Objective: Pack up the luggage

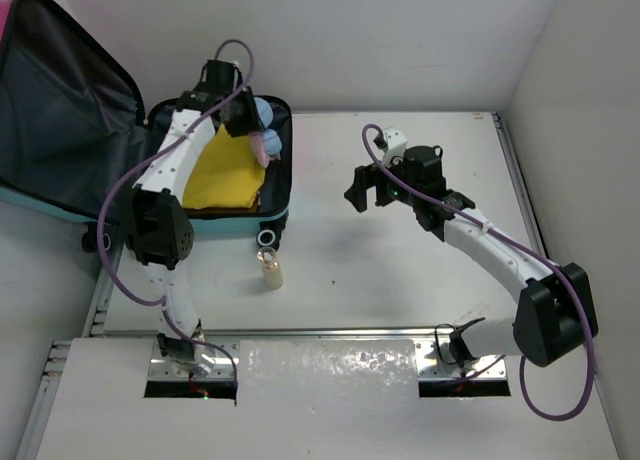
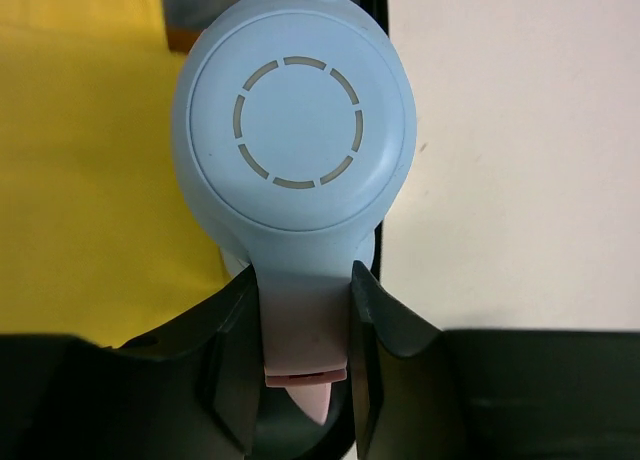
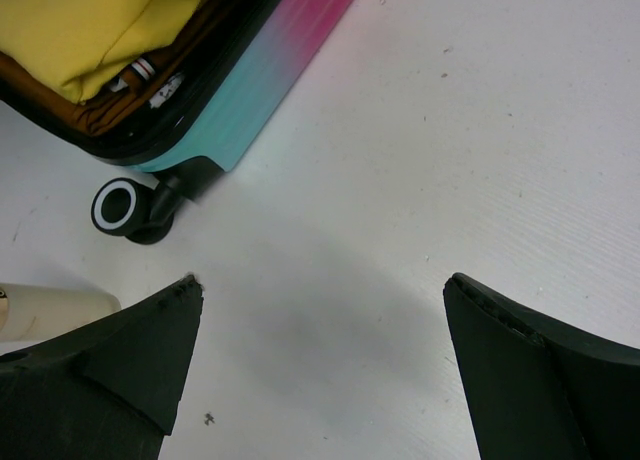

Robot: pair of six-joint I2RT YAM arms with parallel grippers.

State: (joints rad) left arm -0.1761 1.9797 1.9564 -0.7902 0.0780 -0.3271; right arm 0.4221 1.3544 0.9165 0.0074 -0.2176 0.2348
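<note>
The luggage (image 1: 60, 90) lies open at the back left, its dark-lined lid raised and a yellow cloth (image 1: 225, 175) in its base. In the right wrist view its pink-to-teal shell (image 3: 270, 70) and a black wheel (image 3: 120, 208) show. My left gripper (image 1: 252, 130) hangs over the base's right edge, shut on the band of pink headphones with light-blue round ear cups. The left wrist view shows that item (image 2: 295, 130) clamped in the left gripper (image 2: 302, 280), above the yellow cloth (image 2: 90, 180). My right gripper (image 1: 368, 192) hovers open over the bare table, the right gripper (image 3: 320, 280) holding nothing.
A small cream bottle (image 1: 270, 270) lies on the table just in front of the luggage, near its wheel; its end shows in the right wrist view (image 3: 50, 310). White walls close in the back and right. A metal rail runs along the table's near edge (image 1: 330, 332).
</note>
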